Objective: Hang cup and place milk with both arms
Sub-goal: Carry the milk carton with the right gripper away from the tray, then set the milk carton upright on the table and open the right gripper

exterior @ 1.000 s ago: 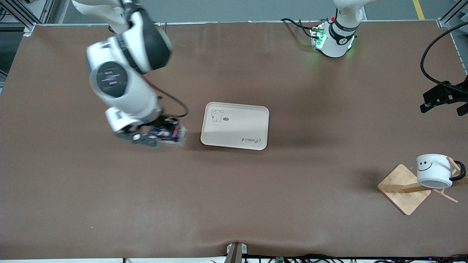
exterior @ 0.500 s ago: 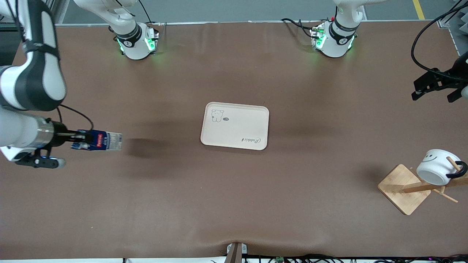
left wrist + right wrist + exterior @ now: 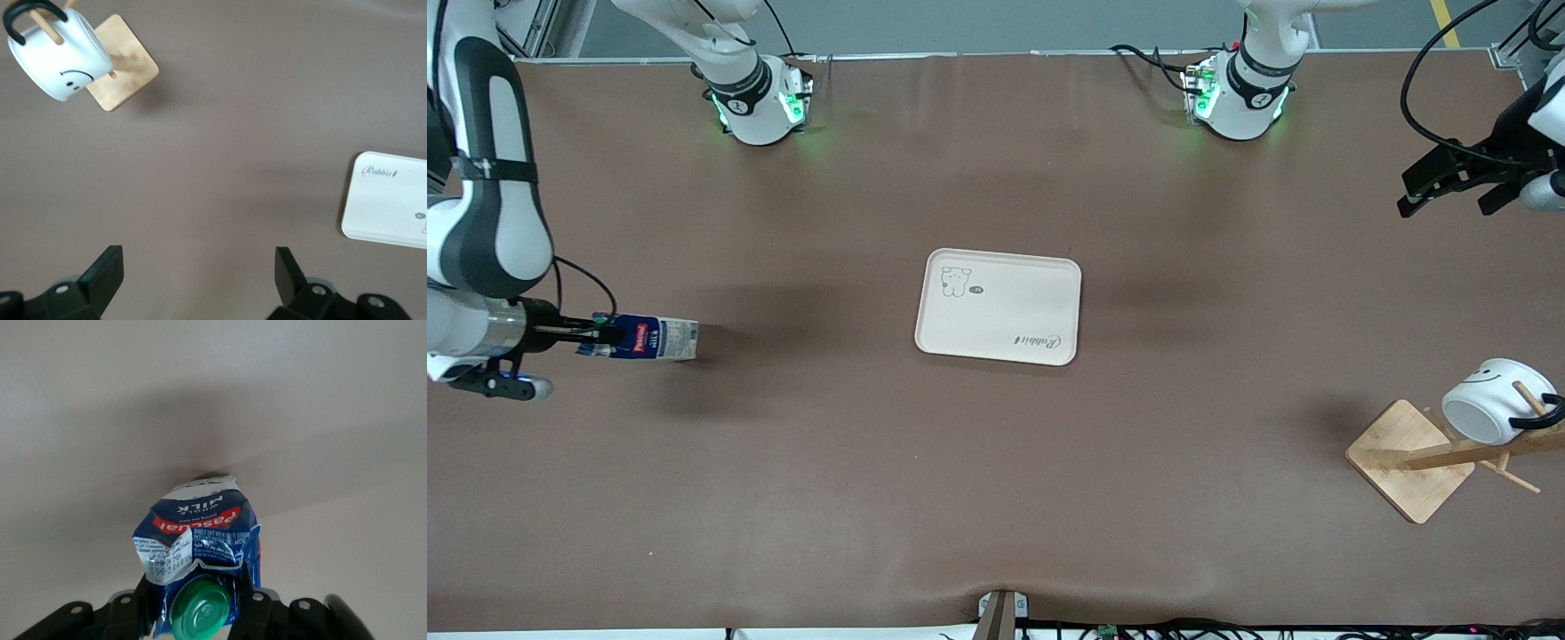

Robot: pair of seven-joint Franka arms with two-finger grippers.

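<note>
Right gripper (image 3: pixel 596 336): clamped on the milk (image 3: pixel 654 339) at its cap end, carton upright at the right arm's end of the table.
Left gripper (image 3: pixel 1449 182): fingers spread wide, empty, over the left arm's end.
Tray (image 3: pixel 999 306): mid-table.
Wooden rack (image 3: pixel 1409 460): cup (image 3: pixel 1485 413) hangs tilted on a peg.

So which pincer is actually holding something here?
The right pincer, toward the right arm's end of the table, is shut on the milk near its green cap. The left pincer is open with nothing in it, above the table.
</note>
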